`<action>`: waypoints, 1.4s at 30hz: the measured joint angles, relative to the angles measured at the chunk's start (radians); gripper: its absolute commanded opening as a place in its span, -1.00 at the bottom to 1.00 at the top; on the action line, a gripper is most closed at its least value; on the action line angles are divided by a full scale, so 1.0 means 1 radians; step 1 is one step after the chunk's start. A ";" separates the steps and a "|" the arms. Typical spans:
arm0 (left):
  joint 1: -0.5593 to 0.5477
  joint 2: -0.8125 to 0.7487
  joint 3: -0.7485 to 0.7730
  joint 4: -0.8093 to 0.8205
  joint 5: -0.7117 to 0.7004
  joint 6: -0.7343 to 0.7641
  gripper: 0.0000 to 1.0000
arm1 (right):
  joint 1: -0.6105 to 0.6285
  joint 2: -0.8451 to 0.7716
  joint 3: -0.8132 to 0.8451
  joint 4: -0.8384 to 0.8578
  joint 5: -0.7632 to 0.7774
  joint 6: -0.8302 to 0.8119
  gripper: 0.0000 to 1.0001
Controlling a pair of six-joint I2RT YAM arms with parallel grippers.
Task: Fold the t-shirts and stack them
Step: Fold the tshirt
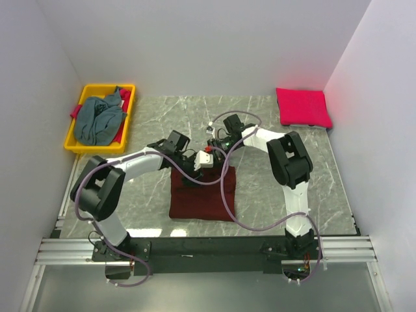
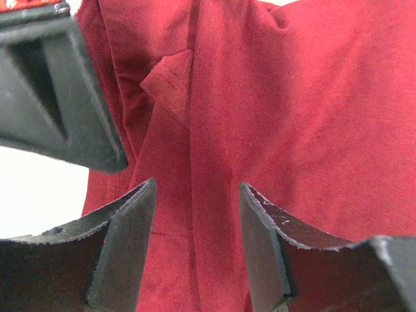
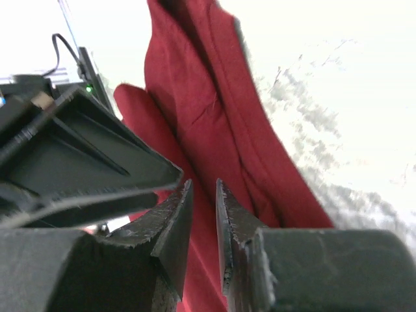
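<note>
The dark maroon t-shirt (image 1: 202, 195) lies folded into a rough rectangle in the middle of the table. Both grippers meet over its far edge. My left gripper (image 1: 197, 164) is open just above the maroon cloth (image 2: 273, 117), and a sleeve hem shows ahead of its fingers (image 2: 130, 234). My right gripper (image 1: 210, 149) hangs close beside it, its jaws a narrow gap apart (image 3: 203, 183) over the same cloth (image 3: 208, 117), with nothing visibly pinched. The bright pink-red t-shirt (image 1: 302, 107) lies folded at the back right. The grey-blue t-shirt (image 1: 97, 120) is bunched in the bin.
A yellow plastic bin (image 1: 129, 114) stands at the back left. White walls close in the marble table (image 1: 273, 208) on three sides. The arms' cables loop over the maroon shirt's right side (image 1: 229, 195).
</note>
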 measured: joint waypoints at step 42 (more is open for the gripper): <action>-0.078 -0.056 0.076 -0.076 -0.115 0.099 -0.99 | 0.003 0.167 0.012 0.085 -0.156 0.113 -0.53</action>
